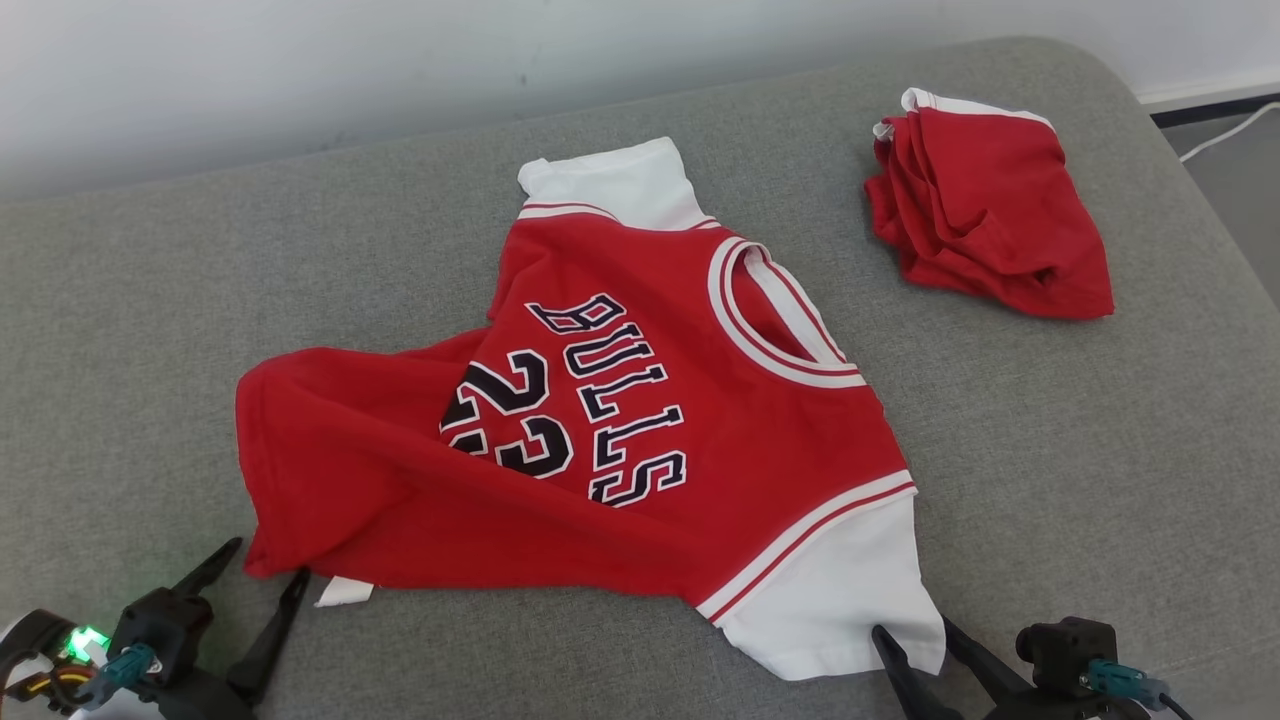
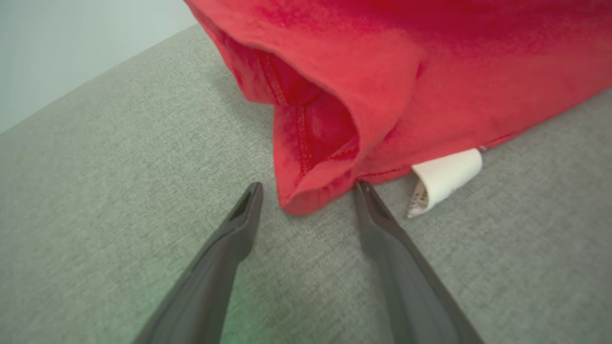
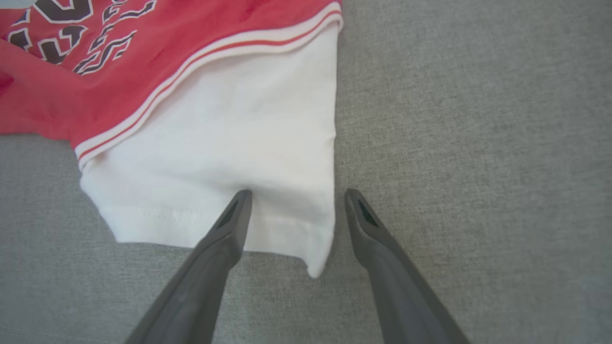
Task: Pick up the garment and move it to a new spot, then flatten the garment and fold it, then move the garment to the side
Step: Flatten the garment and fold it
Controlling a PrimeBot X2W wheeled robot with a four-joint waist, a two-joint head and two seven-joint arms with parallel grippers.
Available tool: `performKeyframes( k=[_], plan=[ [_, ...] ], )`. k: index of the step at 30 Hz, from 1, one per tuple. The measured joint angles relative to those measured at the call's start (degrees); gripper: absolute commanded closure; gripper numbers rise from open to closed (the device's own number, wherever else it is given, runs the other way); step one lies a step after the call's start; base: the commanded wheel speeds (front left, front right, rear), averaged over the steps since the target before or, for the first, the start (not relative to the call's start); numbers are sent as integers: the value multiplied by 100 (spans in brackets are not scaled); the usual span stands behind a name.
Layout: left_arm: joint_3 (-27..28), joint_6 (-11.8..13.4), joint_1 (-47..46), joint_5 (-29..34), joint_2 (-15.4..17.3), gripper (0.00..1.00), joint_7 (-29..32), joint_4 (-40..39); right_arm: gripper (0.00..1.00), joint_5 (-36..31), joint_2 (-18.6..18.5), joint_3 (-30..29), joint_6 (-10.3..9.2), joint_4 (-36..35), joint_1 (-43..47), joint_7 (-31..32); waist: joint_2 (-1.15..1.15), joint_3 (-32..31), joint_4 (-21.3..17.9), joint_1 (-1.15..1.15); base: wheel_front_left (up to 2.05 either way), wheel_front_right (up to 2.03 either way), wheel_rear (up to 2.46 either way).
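Loosely rumpled, the soft red knit jersey (image 1: 620, 400) with white sleeves and striped ribbed trim lies mid-cushion on nubby grey woven upholstery (image 1: 1100, 450). Its long axis runs left to right, neckline right, hem left. At the near-left hem corner the left gripper (image 1: 268, 560) stands spread wide. The right gripper (image 1: 915, 630), equally wide, straddles the near sleeve's edge. A folded red cloth (image 1: 990, 220) sits far right.

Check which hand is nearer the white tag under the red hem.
Left. The left hand sits just beside the tag; the right hand straddles the white sleeve, far across.
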Motion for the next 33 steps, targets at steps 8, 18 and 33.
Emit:
performKeyframes(
  k=[8,18,33],
  plan=[
    [-80,99,-278,85,-136,0,-115,400,24,89,13,141,0,189,-162,-58,-1,88,-15,-1,0,0,0],
    [21,64,-230,-293,-381,100,-93,479,100,211,18,336,-3,299,-296,-261,0,-39,58,0,0,0,0],
    [185,146,1271,-753,-374,100,132,-1354,100,877,-327,200,-3,-710,24,-248,0,-697,282,0,0,0,0]
  ],
)
